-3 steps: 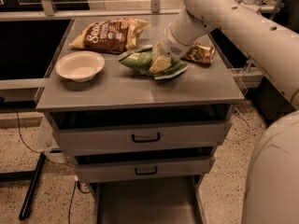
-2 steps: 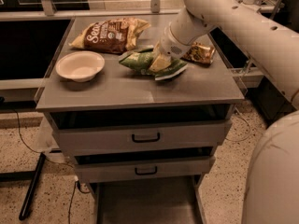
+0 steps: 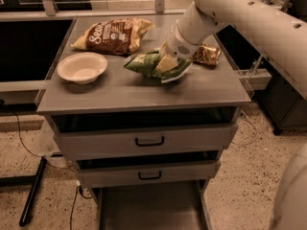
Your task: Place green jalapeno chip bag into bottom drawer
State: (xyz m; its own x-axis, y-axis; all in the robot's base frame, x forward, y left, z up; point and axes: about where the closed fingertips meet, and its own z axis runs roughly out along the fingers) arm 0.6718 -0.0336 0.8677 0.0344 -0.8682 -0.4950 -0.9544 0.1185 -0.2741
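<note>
The green jalapeno chip bag (image 3: 144, 63) lies crinkled on the grey cabinet top, right of centre. My gripper (image 3: 166, 63) comes down from the white arm at the upper right and sits on the bag's right half, touching it. The bottom drawer (image 3: 149, 210) is pulled out at the foot of the cabinet, a wide grey tray with a bare floor. The two drawers above it, with black handles, are a little way out.
A large brown chip bag (image 3: 115, 35) lies at the back of the cabinet top (image 3: 144, 92). A white bowl (image 3: 82, 67) stands at the left. A small gold-brown bag (image 3: 207, 54) lies to the right behind my arm. A dark cable and pole run along the floor at the left.
</note>
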